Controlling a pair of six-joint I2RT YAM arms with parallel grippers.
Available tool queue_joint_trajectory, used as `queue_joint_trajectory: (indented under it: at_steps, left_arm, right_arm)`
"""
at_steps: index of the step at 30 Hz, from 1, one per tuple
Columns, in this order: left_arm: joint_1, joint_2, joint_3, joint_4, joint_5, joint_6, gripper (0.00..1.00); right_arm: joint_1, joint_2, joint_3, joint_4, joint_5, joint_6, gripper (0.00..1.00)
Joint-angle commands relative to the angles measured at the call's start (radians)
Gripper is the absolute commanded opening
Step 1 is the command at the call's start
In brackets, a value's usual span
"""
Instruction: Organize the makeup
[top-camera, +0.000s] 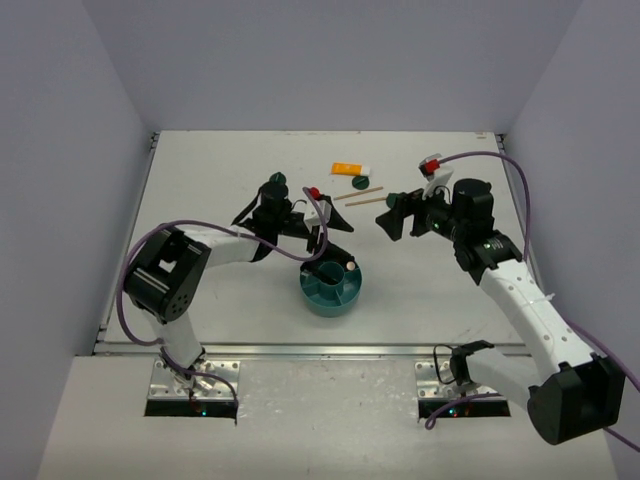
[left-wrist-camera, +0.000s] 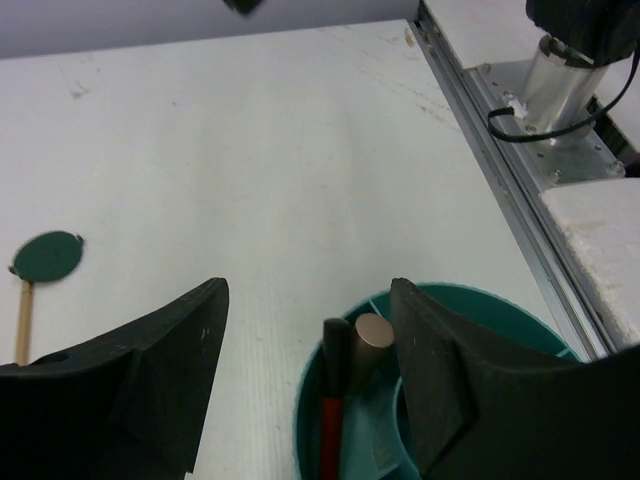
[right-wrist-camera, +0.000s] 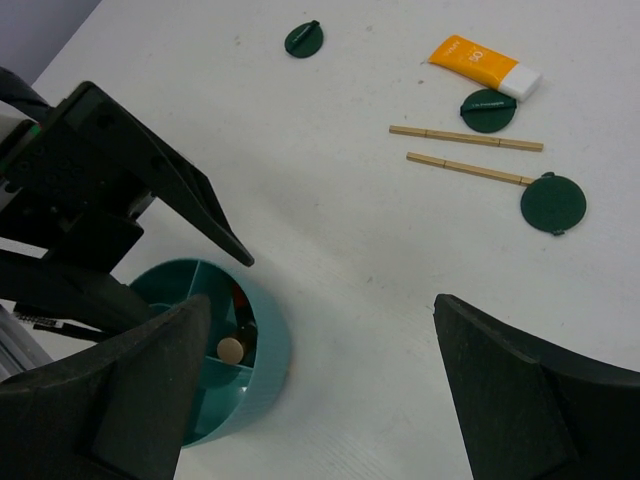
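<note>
The teal divided bowl (top-camera: 332, 290) holds a red pencil (left-wrist-camera: 332, 415) and a gold tube (left-wrist-camera: 370, 342) in one compartment. My left gripper (top-camera: 325, 238) is open and empty just above the bowl's far rim (left-wrist-camera: 470, 300). My right gripper (top-camera: 390, 215) is open and empty, above the table to the right of the bowl (right-wrist-camera: 262, 372). On the far table lie an orange-and-white packet (right-wrist-camera: 483, 67), two tan sticks (right-wrist-camera: 465, 138), and three dark green compacts (right-wrist-camera: 303, 39) (right-wrist-camera: 488, 110) (right-wrist-camera: 553, 204).
The metal rail along the table's near edge (left-wrist-camera: 500, 170) and the right arm's base (left-wrist-camera: 560, 75) show in the left wrist view. White walls enclose the table on three sides. One compact (left-wrist-camera: 48, 256) and a stick end (left-wrist-camera: 23, 320) lie right of my left gripper.
</note>
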Motion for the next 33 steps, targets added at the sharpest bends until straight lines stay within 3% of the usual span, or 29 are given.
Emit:
queue_joint_trajectory:
  at_steps: [1,6,10,14,16,19,23,27,33]
  left_arm:
    - [0.008,-0.017,0.145,0.059,0.004,-0.089,0.67]
    - [0.059,-0.003,0.324,0.029,-0.11,-0.3,0.69]
    - [0.134,0.008,0.464,-0.135,-0.252,-0.393,0.69]
    - [0.213,-0.009,0.501,-0.344,-0.383,-0.303,0.67]
    - [0.235,-0.036,0.481,-0.451,-0.474,-0.244,0.67]
    - [0.264,-0.081,0.432,-0.556,-0.57,-0.155,0.67]
    - [0.287,-0.181,0.315,-0.572,-0.64,-0.114,0.69]
    - [0.296,-0.241,0.209,-0.578,-0.68,-0.073,0.7]
    - [0.307,-0.248,0.169,-0.548,-0.701,-0.092,0.71]
  right_arm:
    - [-0.014,0.059,0.097,0.007,0.042,0.018,0.92]
    - [-0.056,0.198,0.205,-0.029,0.008,0.042,0.91]
    - [-0.126,0.405,0.451,-0.103,-0.26,-0.061,0.91]
    - [-0.127,0.728,0.816,-0.367,-0.28,-0.392,0.87]
    - [-0.125,0.906,1.003,-0.467,-0.251,-0.496,0.84]
    - [-0.105,1.07,1.153,-0.524,-0.164,-0.599,0.82]
    - [-0.057,1.165,1.164,-0.466,-0.089,-0.773,0.83]
    - [0.014,1.244,1.153,-0.521,-0.049,-0.989,0.86]
    - [0.032,1.288,1.168,-0.527,-0.073,-0.939,0.86]
